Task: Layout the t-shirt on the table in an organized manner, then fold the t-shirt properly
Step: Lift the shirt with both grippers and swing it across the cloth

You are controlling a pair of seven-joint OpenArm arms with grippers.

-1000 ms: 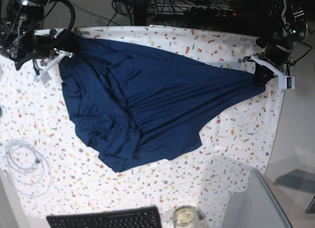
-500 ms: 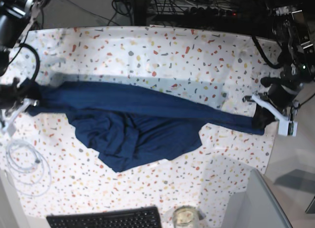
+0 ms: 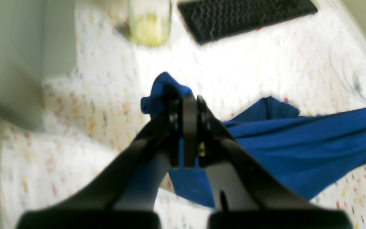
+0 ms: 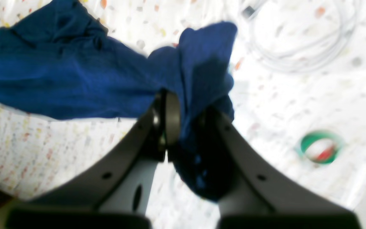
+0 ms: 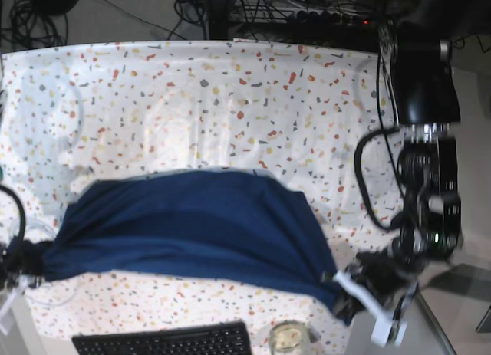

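T-shirt [image 5: 192, 225] stretched across near half of table [image 5: 230, 87], one end pinched in each hand. Left hand [image 3: 186, 105] clamped on a bunched corner, tips partly buried in cloth. Right hand [image 4: 183, 108] clamped on a thick fold, one finger largely hidden by fabric. Both wrist views blurred. In base view, right hand cut off at frame edge. Keyboard [image 5: 165, 341] and jar [image 5: 288, 340] cropped at bottom.
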